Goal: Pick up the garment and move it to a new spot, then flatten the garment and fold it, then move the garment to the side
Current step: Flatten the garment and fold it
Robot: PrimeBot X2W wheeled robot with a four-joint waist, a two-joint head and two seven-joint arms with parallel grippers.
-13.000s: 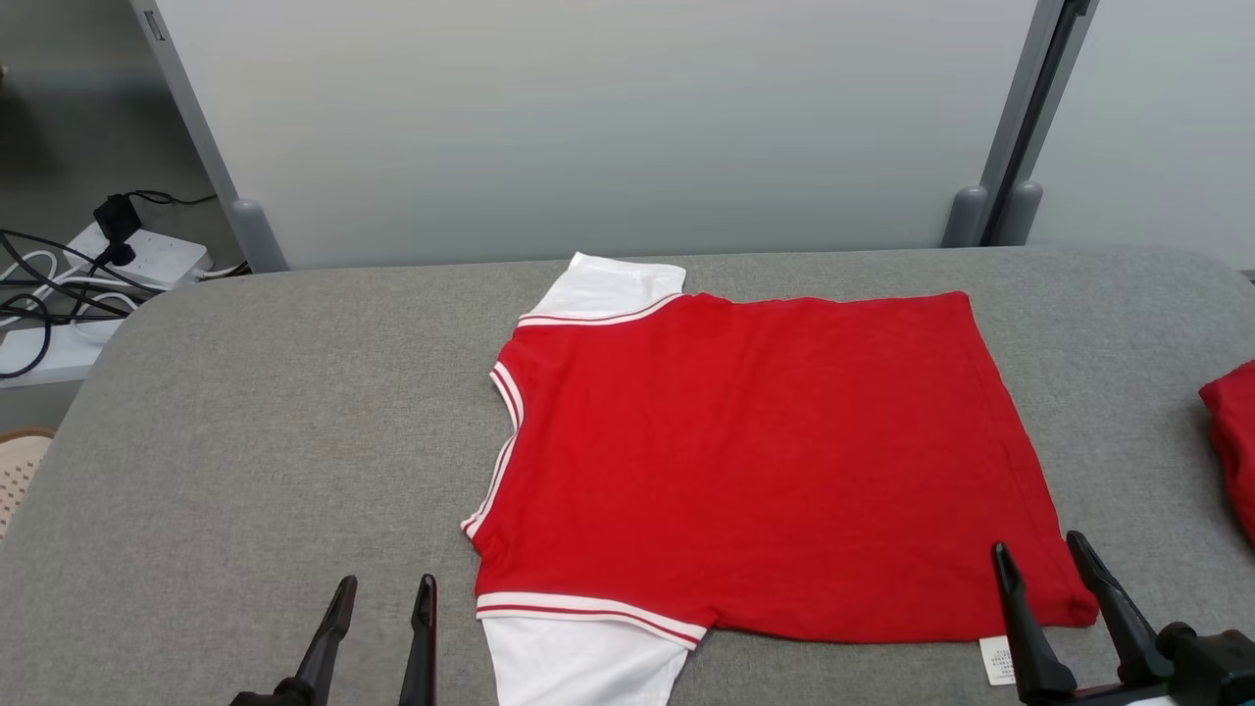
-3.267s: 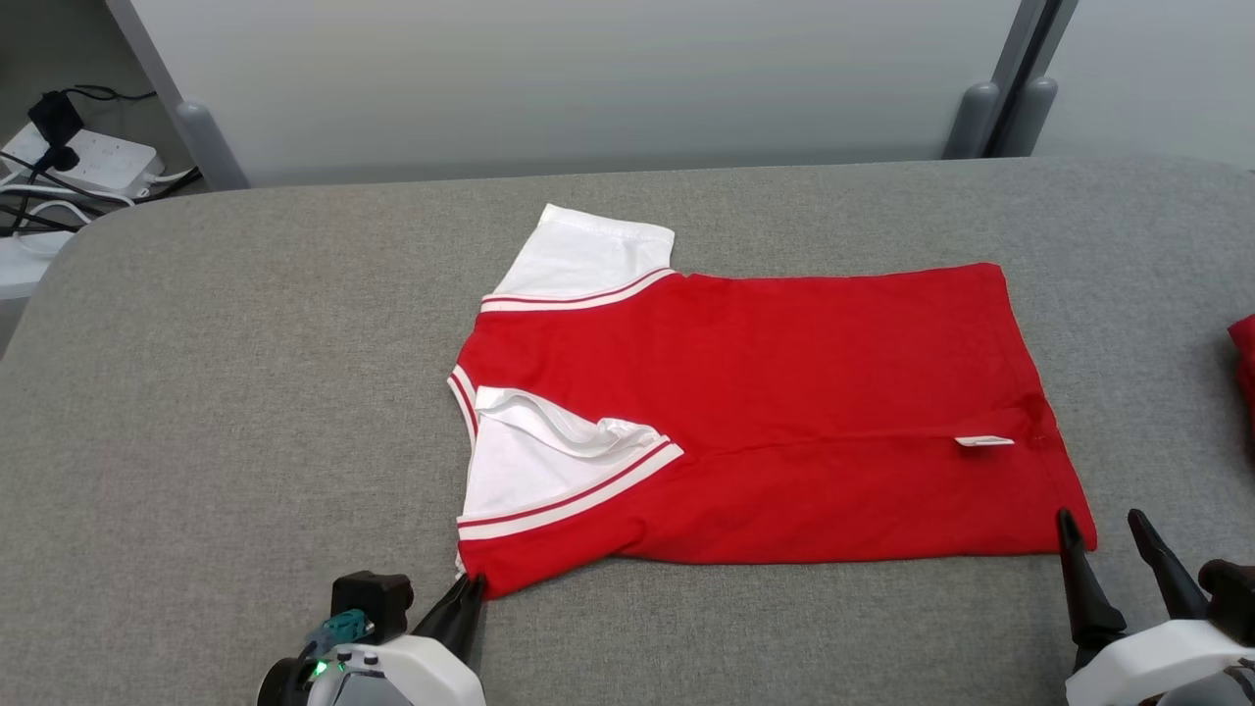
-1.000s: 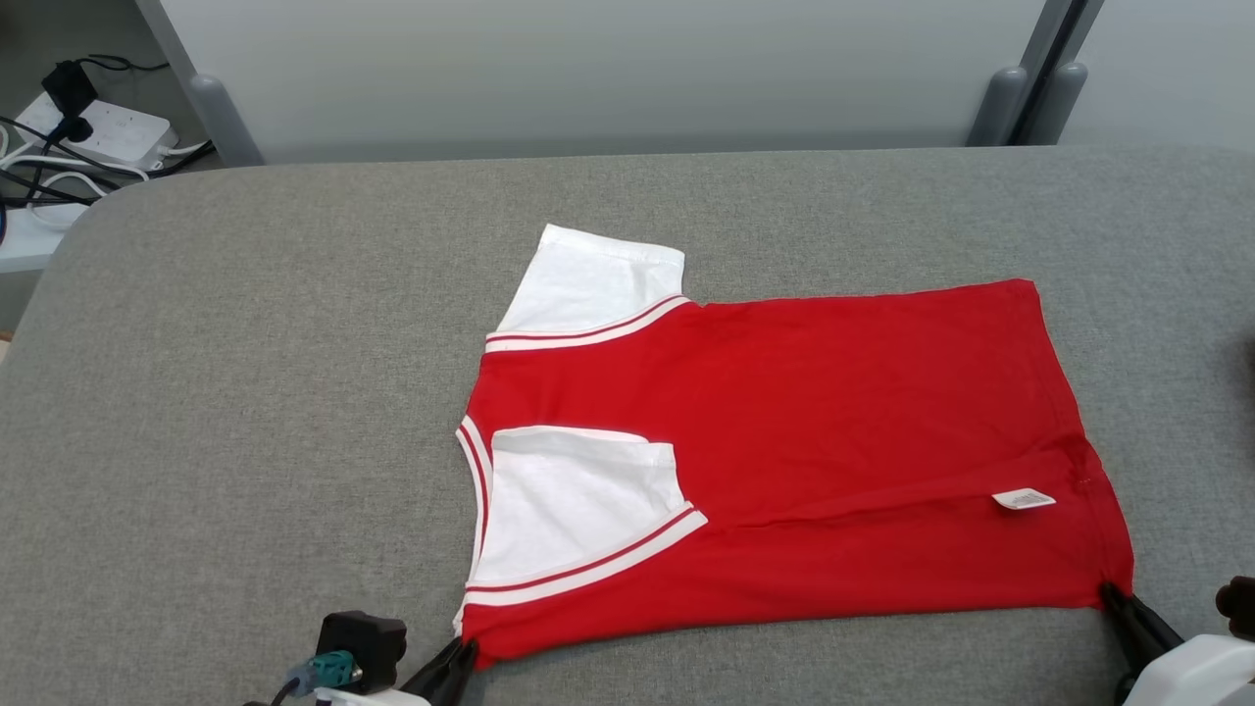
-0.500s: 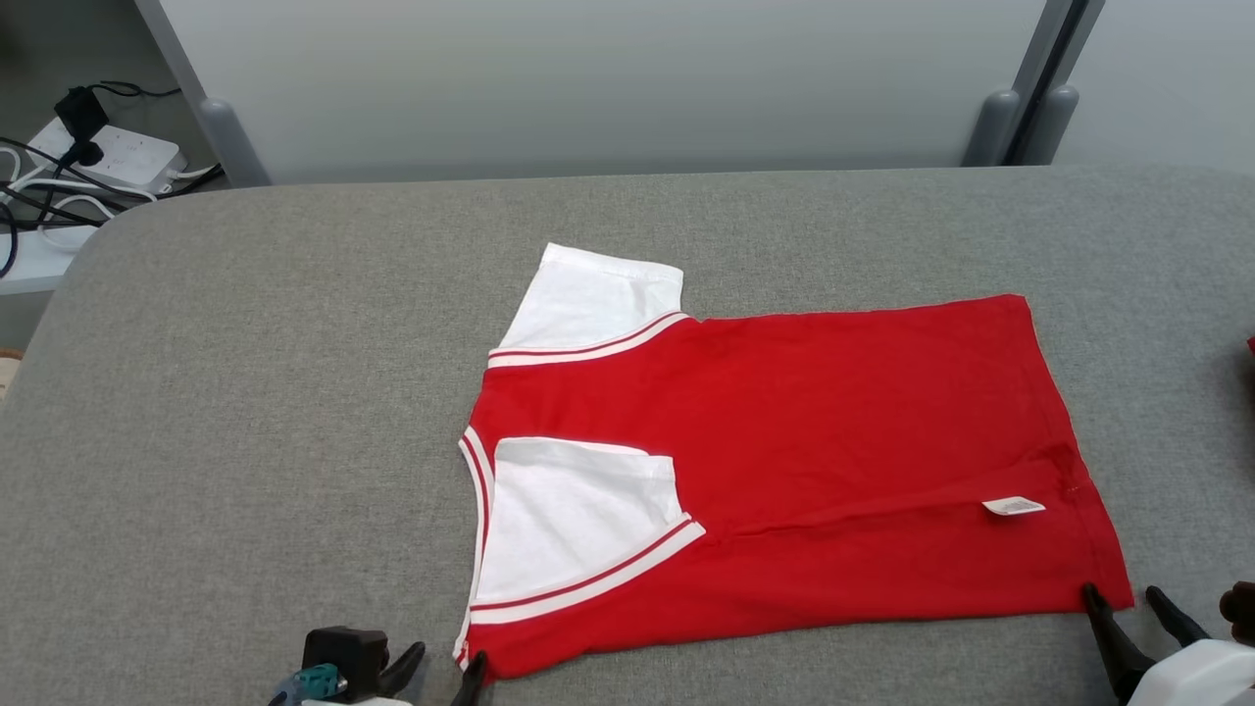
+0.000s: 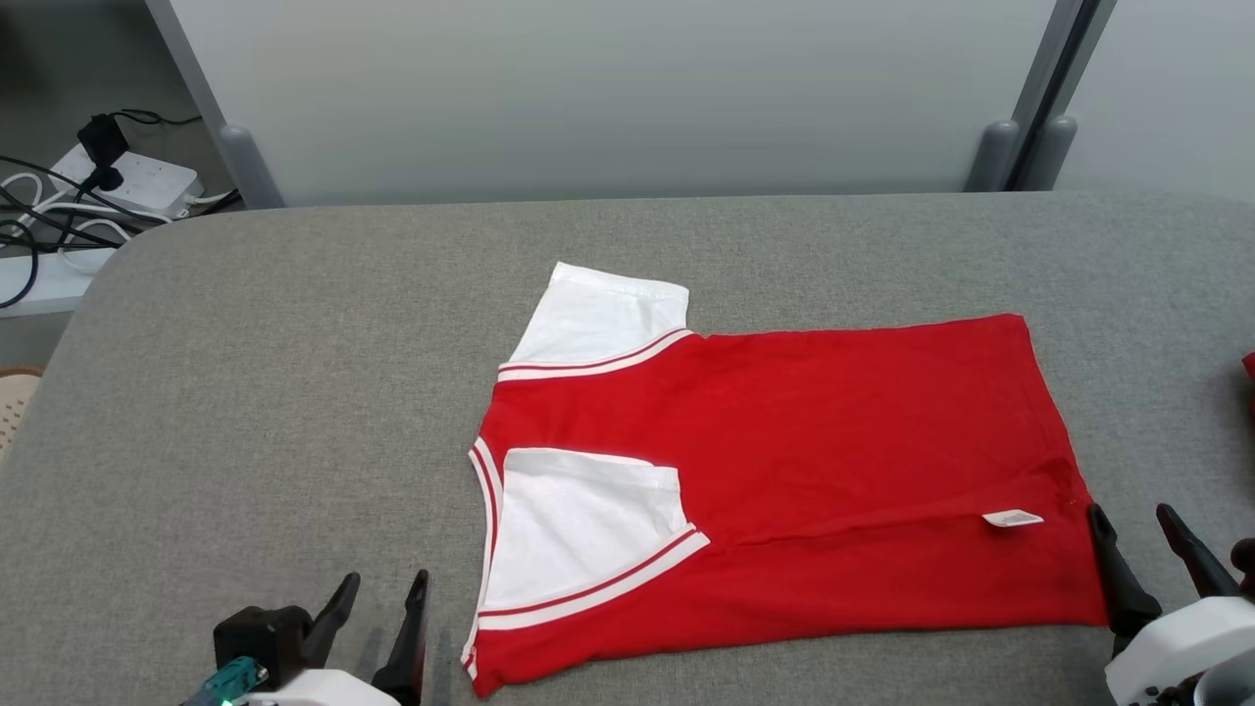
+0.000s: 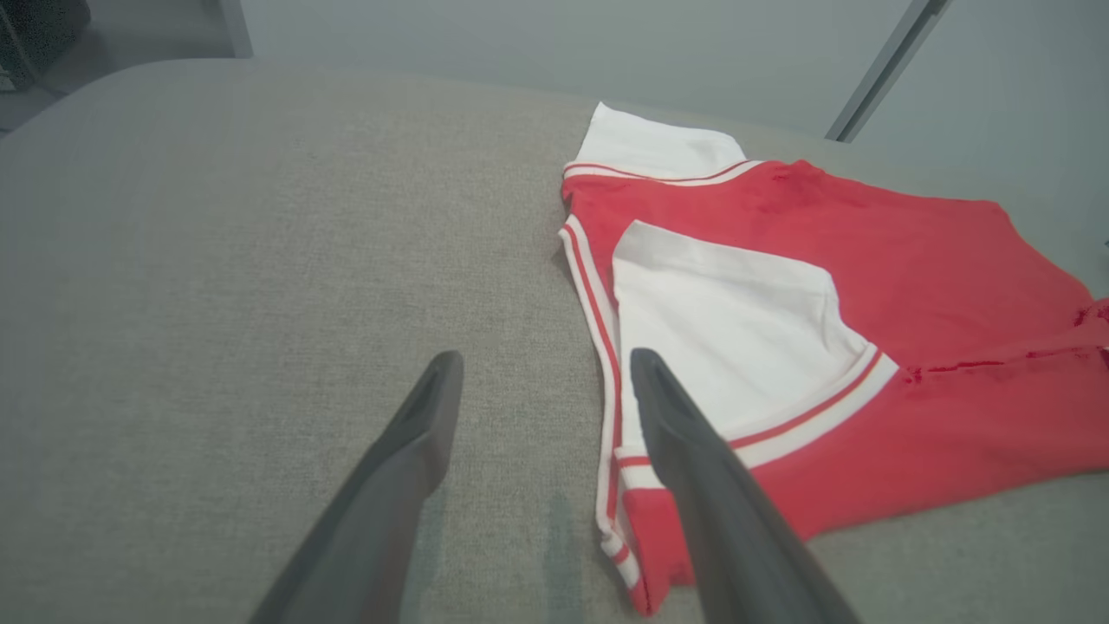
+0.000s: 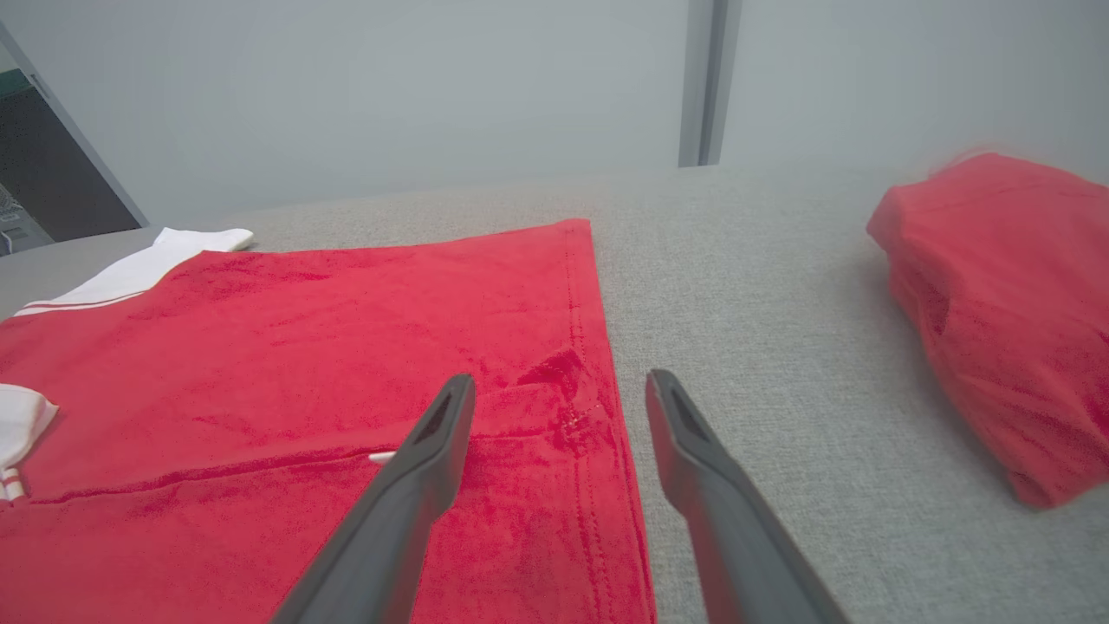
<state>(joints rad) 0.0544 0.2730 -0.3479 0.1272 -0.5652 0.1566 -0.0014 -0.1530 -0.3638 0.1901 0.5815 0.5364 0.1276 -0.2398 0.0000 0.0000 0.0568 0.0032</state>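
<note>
The left gripper [image 5: 386, 579] stands open and empty beside the collar end of the garment [image 5: 804, 441], which lies flat on the table [image 5: 294, 392] with its near side and sleeve folded in, the far side and the move aside seemingly left to do, while the right gripper [image 5: 1129, 512] stands open and empty at the hem.

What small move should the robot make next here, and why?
Probably send the open left gripper and right gripper to the far edge of the shirt: its near side is already folded in, while the far white sleeve lies unfolded, and neither gripper holds cloth.
</note>
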